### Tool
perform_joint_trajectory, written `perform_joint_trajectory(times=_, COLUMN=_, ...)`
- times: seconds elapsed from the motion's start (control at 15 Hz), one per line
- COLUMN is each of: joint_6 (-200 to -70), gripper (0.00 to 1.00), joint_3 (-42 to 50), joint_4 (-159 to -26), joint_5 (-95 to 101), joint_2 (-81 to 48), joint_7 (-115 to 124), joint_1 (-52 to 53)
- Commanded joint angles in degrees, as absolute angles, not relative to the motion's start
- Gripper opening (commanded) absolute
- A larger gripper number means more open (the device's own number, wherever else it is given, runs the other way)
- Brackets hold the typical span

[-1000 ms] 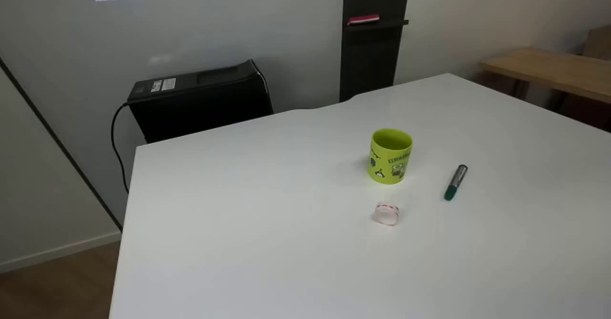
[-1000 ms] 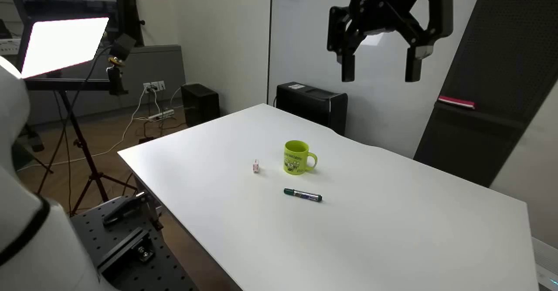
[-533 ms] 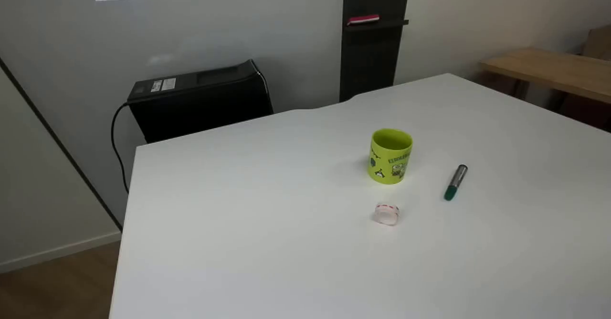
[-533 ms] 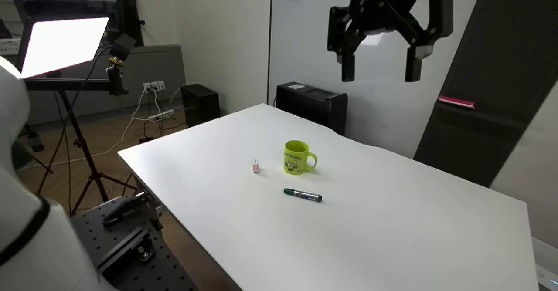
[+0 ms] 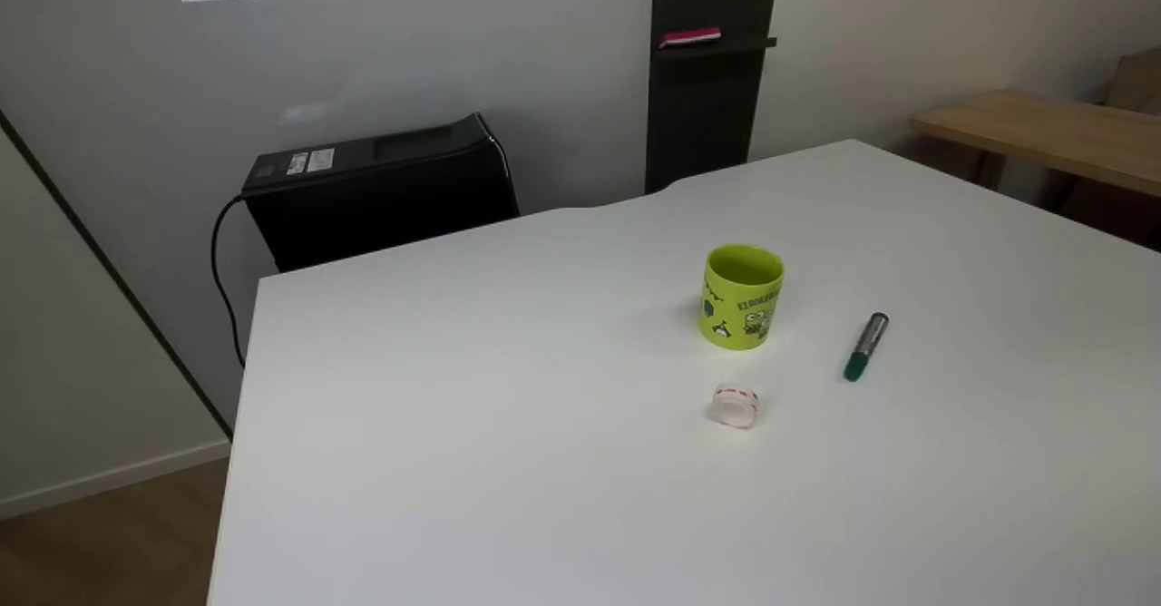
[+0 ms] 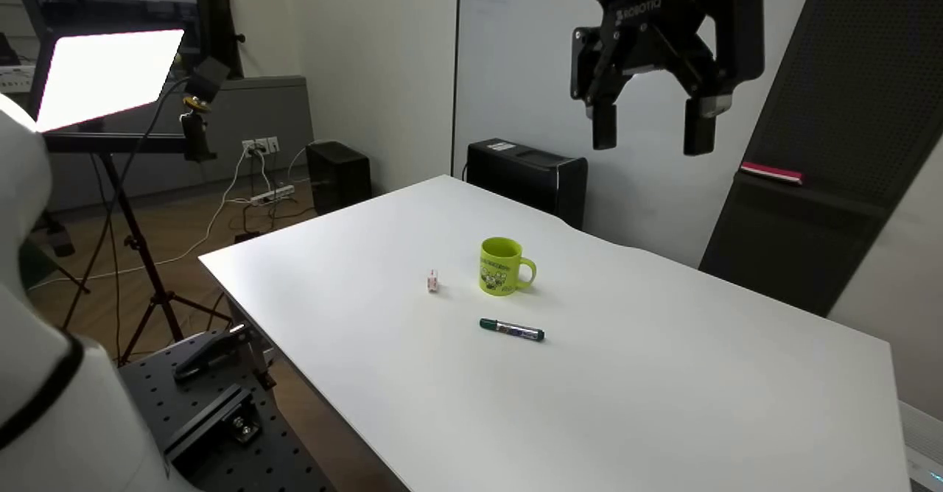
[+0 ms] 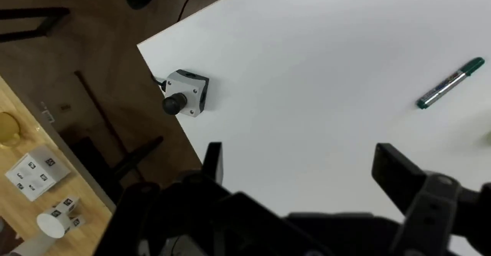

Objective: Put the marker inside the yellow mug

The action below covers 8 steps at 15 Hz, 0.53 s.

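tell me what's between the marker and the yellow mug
Only bare white tabletop lies between the marker and the yellow mug, as both exterior views show. The small whitish object sits off to one side of that stretch.

You have free room around the marker (image 6: 512,329); yellow mug (image 6: 497,275) stands near, grey button box (image 7: 185,86) at white table (image 7: 307,87) edge.
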<state>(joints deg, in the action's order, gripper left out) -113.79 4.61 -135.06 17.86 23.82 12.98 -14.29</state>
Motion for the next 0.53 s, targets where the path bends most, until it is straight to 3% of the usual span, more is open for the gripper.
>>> perform_joint_trajectory(times=0.0, joint_6=-118.7, gripper=1.0, joint_3=5.3, joint_4=-137.2, joint_5=15.5, joint_2=24.7, joint_7=21.2, joint_1=-15.0)
perform_joint_trajectory(times=0.47, joint_6=-130.0, gripper=1.0, joint_3=7.4, joint_4=-140.9, joint_5=2.6, joint_2=22.5, joint_7=27.5, joint_1=-16.1)
